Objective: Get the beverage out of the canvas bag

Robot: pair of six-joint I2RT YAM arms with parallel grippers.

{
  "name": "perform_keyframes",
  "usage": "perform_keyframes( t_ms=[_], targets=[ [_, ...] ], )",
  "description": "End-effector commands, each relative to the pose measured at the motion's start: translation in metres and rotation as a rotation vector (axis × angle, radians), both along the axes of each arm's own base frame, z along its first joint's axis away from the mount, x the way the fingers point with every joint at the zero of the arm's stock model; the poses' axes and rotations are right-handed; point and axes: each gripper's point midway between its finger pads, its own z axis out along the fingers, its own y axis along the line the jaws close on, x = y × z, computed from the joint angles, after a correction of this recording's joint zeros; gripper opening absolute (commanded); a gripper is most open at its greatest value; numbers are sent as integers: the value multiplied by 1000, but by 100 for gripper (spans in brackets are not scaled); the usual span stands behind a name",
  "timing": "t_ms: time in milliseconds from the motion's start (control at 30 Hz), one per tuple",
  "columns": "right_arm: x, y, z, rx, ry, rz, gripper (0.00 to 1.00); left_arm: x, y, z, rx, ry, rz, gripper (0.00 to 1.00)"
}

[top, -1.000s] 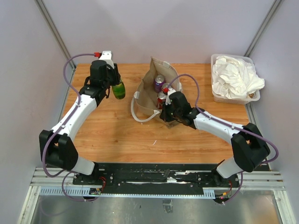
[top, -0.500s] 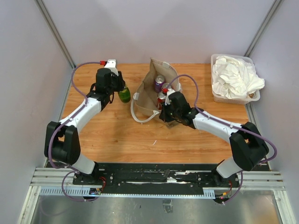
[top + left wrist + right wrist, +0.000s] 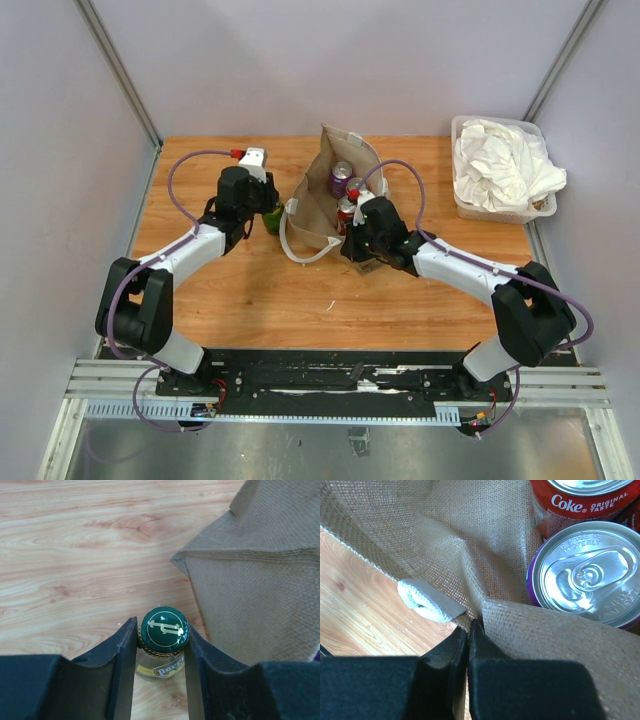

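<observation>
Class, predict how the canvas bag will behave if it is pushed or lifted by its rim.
Probably floppy: the bag creases where the right gripper pinches its rim. Likely bottom-heavy, since cans sit inside; it may sag rather than slide.

The red can, at 1 o'clock in the right wrist view, reads "Coke" in white script with "ORIGINAL TASTE" beside it. The purple can, at its 6 o'clock, has embossed lettering round the lid rim, too faint to read. In the left wrist view, the green bottle bears a white emblem on its cap. Its yellow label, seen upside down, seems to read "perri".
</observation>
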Motion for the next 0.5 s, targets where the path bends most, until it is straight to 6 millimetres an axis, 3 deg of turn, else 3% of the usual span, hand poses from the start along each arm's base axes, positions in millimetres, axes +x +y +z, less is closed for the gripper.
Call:
perform_keyframes(
  t_ms=[0, 67, 100, 167, 233, 467],
  targets=[
    [-71, -41, -72, -193, 322, -2, 2, 18, -14, 62, -37, -234, -12, 9],
    [-72, -42, -71, -193, 319, -1, 3, 18, -16, 59, -29, -225, -8, 21],
    [-72, -42, -71, -192, 319, -1, 4, 17, -17, 57, -27, -221, -5, 33],
    [-72, -42, -70, -193, 316, 4, 9, 16, -15, 57, -20, -215, 11, 69],
    [-72, -41, -69, -189, 315, 11, 13, 15, -14, 60, -16, -214, 24, 97],
    [-70, -38, -66, -181, 301, 14, 15, 10, -5, 90, -18, -247, 62, 100]
  ],
)
